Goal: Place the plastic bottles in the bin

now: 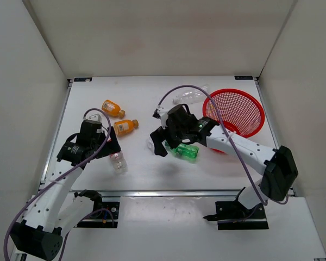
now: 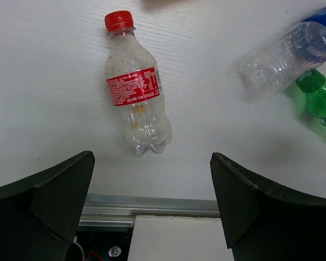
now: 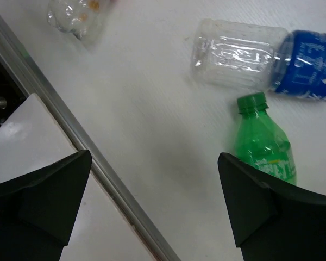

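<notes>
**Bottles and bin: condition and position**

Bin (image 1: 234, 111): red, round, open lattice walls, flared rim. It stands upright at the far right of the table (image 1: 152, 87).

Six bottles noted, all on their sides on the table, outside the bin.
- Far orange bottle (image 1: 113, 109) and near orange bottle (image 1: 126, 126): close together, left of centre.
- Red-cap bottle (image 2: 136, 92): clear, red label, near the front edge.
- Blue-label bottle (image 3: 244, 54): clear, mid-table.
- Green bottle (image 3: 263, 144): green cap just beside the blue-label bottle.
- Plain clear bottle (image 1: 190, 96): just beside the bin's left rim.
</notes>
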Controlling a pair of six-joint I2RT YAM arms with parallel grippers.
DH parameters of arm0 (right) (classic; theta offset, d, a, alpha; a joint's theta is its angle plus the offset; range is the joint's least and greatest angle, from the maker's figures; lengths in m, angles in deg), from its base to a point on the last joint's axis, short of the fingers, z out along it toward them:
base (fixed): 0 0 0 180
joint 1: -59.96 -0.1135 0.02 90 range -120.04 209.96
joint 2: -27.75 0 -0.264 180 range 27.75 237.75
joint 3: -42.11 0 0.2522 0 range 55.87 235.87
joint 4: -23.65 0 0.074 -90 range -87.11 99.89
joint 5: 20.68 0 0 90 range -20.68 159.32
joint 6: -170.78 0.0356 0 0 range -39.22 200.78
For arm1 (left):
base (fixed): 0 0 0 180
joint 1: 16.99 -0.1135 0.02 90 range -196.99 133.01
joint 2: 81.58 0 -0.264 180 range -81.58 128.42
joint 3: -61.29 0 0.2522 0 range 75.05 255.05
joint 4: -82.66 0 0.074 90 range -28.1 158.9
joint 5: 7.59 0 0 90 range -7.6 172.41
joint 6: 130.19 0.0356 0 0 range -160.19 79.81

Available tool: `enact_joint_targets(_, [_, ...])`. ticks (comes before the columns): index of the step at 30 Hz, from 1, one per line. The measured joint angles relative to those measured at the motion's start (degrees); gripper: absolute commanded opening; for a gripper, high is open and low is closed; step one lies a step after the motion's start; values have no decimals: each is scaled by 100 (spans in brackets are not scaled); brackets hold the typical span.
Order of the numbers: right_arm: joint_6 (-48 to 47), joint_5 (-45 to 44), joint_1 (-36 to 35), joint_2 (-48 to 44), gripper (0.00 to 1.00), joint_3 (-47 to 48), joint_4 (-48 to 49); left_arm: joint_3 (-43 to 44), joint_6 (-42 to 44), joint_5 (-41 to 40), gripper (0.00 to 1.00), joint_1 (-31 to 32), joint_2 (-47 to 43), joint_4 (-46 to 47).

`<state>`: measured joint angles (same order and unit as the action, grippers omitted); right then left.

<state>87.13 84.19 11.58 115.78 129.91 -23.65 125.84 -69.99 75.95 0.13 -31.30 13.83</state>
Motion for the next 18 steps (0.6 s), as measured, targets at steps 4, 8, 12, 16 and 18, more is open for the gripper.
enact_joint_targets(4, [-72,-127,79,-562,99,-459,201,-4,-28,4,98,35,-127,-46])
enact_joint_targets(8, [-236,155,402,-1102,99,-1049,579,4,-26,-39,98,125,-142,-173])
enact_joint_targets(12, [-579,-232,323,-1384,100,-1582,789,83,-20,-90,99,153,-238,-238])
enact_joint_targets(16, [-839,-485,129,-1316,99,-1818,811,181,-7,-188,99,131,-376,-236])
enact_joint_targets(18, [-929,-654,236,-1189,99,-1818,820,223,2,-249,99,131,-389,-236])
